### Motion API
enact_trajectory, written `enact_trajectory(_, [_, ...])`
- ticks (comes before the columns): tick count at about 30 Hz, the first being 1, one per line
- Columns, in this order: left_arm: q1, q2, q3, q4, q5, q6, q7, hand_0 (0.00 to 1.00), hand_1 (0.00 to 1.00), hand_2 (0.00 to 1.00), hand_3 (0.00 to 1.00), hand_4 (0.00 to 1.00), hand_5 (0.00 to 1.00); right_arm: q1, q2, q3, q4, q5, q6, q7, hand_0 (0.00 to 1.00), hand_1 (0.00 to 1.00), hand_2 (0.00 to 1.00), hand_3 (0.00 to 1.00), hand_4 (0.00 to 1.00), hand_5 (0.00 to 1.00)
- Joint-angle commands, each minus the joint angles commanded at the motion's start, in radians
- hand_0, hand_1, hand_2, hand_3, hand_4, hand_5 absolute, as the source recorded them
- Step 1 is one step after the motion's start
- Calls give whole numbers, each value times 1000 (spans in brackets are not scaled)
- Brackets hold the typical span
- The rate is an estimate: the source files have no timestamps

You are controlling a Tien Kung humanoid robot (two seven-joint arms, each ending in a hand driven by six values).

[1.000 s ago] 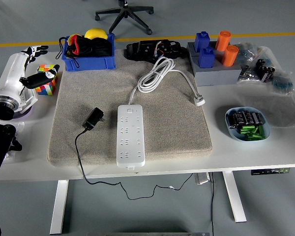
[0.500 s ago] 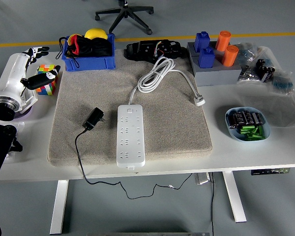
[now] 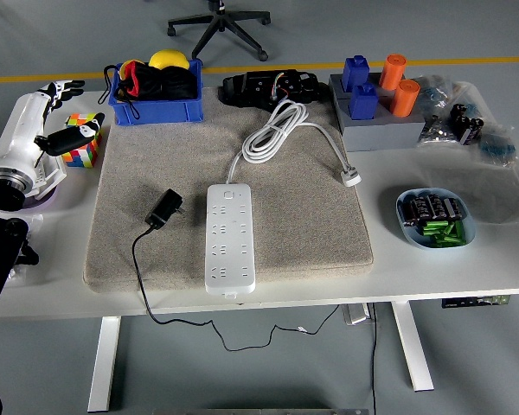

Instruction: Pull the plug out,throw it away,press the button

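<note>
A white power strip (image 3: 229,236) is laid lengthwise on a grey mat (image 3: 285,207) that covers the middle of the white surface (image 3: 467,268). Its white cord (image 3: 272,134) is coiled at the far side of the mat, and the cord's white plug (image 3: 351,177) is seen at the mat's right edge. No plug is seated in any socket of the strip. The strip's button (image 3: 228,195) is found at its far end. A black plug (image 3: 165,208) is lying on the mat just left of the strip, apart from it, and its black cable (image 3: 143,277) is trailed over the near edge of the surface and down below it.

The left hand (image 3: 59,130) is held at the far left of the surface, well apart from the strip and the black plug. Its dark fingers (image 3: 69,138) are loosely spread beside a coloured cube (image 3: 84,151), and nothing is held in them. The right hand is not seen.

A blue bin (image 3: 156,108) is placed at the far left corner of the mat, and a pale blue bowl (image 3: 437,218) is set to the right of the mat.
</note>
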Motion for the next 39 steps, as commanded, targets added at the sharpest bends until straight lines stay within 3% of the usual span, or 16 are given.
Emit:
enact_trajectory(32, [0, 0, 4, -10, -5, 7, -8, 869, 853, 786, 819, 713, 168, 2, 0, -3, 0, 0, -4, 2, 739, 660, 645, 612, 661, 474])
enact_trajectory(39, [-23, 16, 12, -7, -8, 7, -7, 865, 851, 781, 817, 710, 151, 25, 0, -9, 0, -12, -5, -6, 740, 660, 645, 612, 661, 474])
